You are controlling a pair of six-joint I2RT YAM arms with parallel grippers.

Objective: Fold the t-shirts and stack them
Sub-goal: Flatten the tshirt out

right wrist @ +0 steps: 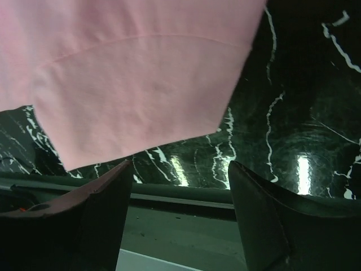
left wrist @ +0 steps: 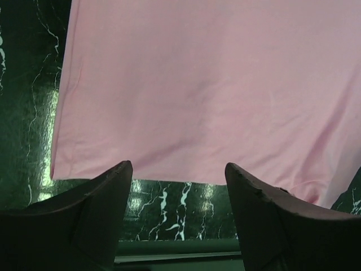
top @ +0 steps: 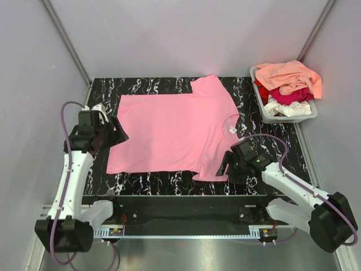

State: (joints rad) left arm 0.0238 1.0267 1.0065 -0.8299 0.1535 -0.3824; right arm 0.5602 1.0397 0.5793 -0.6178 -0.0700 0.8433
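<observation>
A bubblegum pink t-shirt [top: 172, 132] lies spread flat on the black marbled table [top: 163, 183], neck with a small white label [top: 232, 130] to the right. My left gripper [top: 119, 134] is open and empty at the shirt's left hem; in the left wrist view the pink cloth [left wrist: 214, 84] fills the frame above its gripper [left wrist: 178, 172]. My right gripper [top: 224, 167] is open and empty by the near right sleeve, which shows in the right wrist view [right wrist: 135, 84] above its gripper [right wrist: 179, 169]. Peach-orange [top: 290, 76], crimson [top: 290, 96] and white [top: 287, 107] tees lie heaped in a tub.
The grey plastic tub [top: 285, 118] stands at the table's back right corner. Grey walls close in on the left, back and right. A black rail [top: 180, 206] runs along the near table edge between the arm bases.
</observation>
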